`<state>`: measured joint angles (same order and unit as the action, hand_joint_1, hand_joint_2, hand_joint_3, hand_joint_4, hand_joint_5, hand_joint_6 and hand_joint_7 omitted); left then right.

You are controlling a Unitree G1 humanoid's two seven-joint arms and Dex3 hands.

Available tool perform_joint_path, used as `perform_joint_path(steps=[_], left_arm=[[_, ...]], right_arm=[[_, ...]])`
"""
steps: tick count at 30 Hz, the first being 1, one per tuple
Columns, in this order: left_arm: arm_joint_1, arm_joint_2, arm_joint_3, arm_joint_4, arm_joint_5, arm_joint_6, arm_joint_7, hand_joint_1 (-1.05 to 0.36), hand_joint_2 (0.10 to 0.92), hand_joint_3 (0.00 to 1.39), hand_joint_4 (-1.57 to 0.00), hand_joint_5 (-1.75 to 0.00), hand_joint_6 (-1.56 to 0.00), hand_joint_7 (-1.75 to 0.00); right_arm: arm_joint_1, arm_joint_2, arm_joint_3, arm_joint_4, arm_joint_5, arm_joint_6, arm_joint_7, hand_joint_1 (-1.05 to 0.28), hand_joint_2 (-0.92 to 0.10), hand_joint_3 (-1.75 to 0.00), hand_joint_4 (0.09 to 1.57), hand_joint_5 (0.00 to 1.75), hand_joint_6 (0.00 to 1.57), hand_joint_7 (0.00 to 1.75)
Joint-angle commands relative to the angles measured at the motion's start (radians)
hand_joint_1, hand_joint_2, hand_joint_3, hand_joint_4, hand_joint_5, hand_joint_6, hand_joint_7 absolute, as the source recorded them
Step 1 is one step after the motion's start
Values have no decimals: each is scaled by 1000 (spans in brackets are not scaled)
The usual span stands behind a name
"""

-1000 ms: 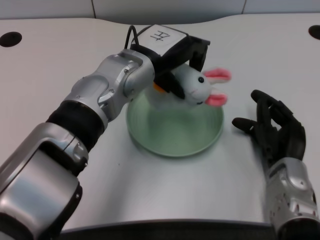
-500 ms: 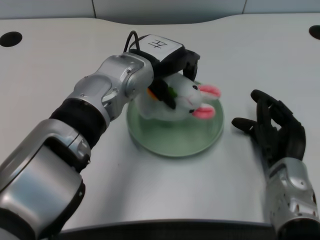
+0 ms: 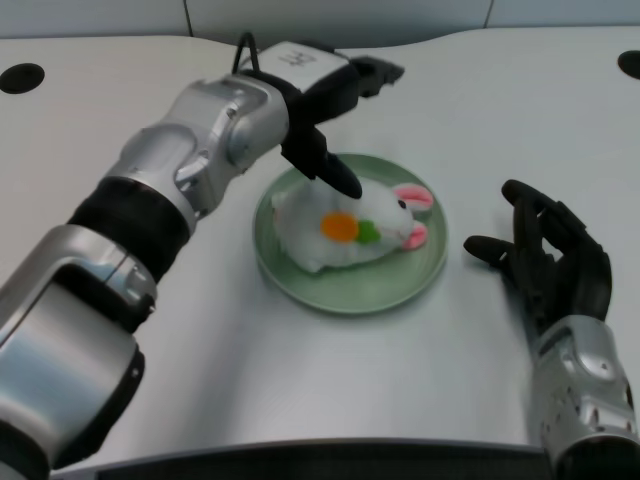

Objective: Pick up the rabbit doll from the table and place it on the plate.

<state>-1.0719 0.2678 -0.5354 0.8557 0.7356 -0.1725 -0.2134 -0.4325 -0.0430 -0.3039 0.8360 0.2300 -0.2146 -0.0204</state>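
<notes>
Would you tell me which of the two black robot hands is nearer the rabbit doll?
The left robot hand, just above the rabbit doll.

White table [image 3: 200, 340] — two dark round holes [image 3: 21, 77] at its far corners.

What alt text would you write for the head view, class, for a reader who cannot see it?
A white rabbit doll with pink ears lies on a green plate on a white table. The robot's left hand, fingers apart and holding nothing, reaches over the plate's far edge. Its right hand rests on the table to the plate's right.
</notes>
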Motion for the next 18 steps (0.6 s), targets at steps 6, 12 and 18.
perform_joint_path(steps=[6,12,18], left_arm=[[86,151,108,-163,-72,28,-39,-989,921,216,-23,-12,-78,-38],[242,219,241,-233,-203,13,-27,-869,921,270,-114,-61,-151,-55],[415,221,390,-277,-371,-68,33,-752,921,355,-268,-146,-230,-69]], right_arm=[[-14,-1,2,35,-7,-22,0,-294,-921,-321,736,996,703,462],[-14,-1,0,36,-9,-24,-4,-292,-921,-314,719,979,693,453],[-12,-2,1,31,-10,-20,-6,-299,-921,-310,729,983,688,445]])
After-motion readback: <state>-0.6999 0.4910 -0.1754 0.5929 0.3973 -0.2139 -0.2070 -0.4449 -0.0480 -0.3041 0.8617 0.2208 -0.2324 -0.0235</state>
